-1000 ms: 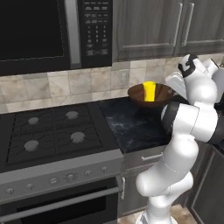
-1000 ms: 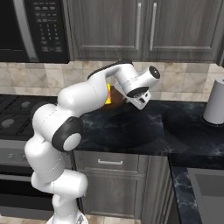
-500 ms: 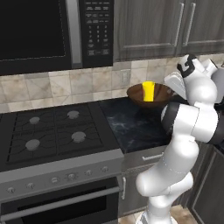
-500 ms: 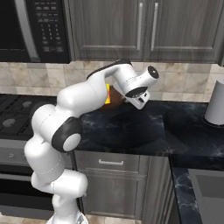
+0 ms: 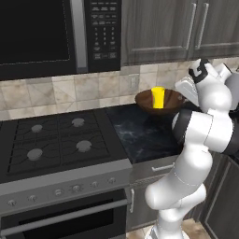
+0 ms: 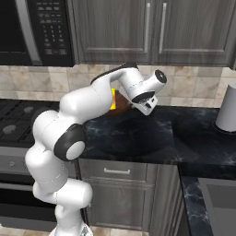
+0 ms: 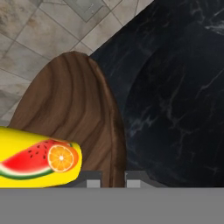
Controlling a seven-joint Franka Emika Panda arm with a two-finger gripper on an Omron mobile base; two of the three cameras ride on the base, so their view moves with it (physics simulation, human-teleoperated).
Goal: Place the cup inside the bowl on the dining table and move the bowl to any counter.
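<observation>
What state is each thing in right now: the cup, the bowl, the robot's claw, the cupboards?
Cup: inside the bowl.
Bowl: resting on the counter, rim pinched by the gripper.
Gripper: shut on the bowl's rim.
Stove: burners unlit.
Cabinets: doors closed.

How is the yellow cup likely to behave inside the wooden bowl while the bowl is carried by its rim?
The cup looks tall and narrow, so it probably tips or slides easily. The bowl seems rigid wood, unlikely to flex. The gripper pinches only the rim, so the bowl may tilt.
</observation>
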